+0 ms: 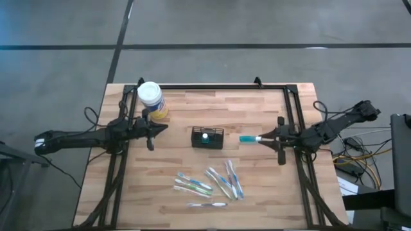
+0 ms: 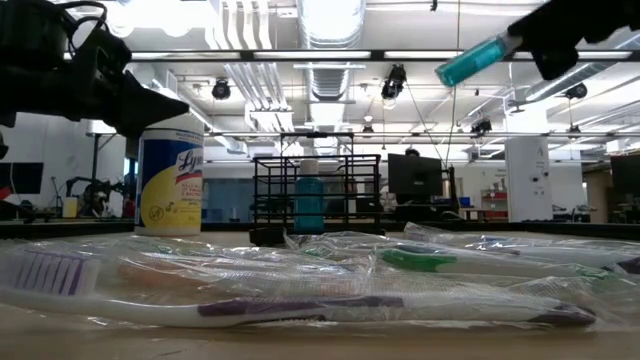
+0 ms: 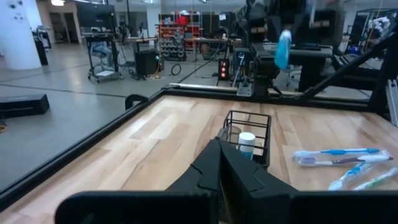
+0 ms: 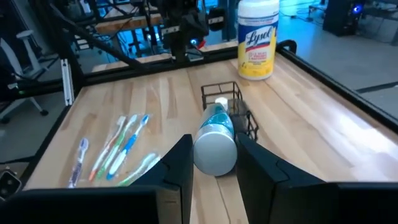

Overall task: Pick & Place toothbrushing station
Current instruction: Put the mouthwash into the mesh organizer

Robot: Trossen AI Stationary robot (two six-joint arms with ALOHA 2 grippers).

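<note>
Wooden butcher-block counter (image 1: 257, 192) is carrying everything, ringed by a black frame. Left arm is lying along the counter's left side, its gripper (image 1: 151, 131) hanging just beside the white-capped wipes jar (image 1: 153, 101) with the jaws pressed together on nothing. Right arm is reaching in from the right edge, its gripper (image 1: 268, 139) clamped on a teal tube with a pale cap (image 1: 249, 138); the tube is lying level, its long axis running left-right and its free teal end aiming at the toothbrushing station (image 1: 207, 137). The station is sitting upright near the counter's middle, between the two grippers, its long side running left-right, and one white-capped item (image 1: 205, 136) is already standing inside it. From the right jaws the station is lying straight ahead along the tube's axis, near but apart; the left gripper is looking the nearer one to it. The tube is appearing to ride above the station's rim in the low view, so I'm judging the coming move as advance-and-tip into the open top. Wrapped toothbrushes (image 1: 209, 183) are lying scattered toward the near edge, untouched.
</note>
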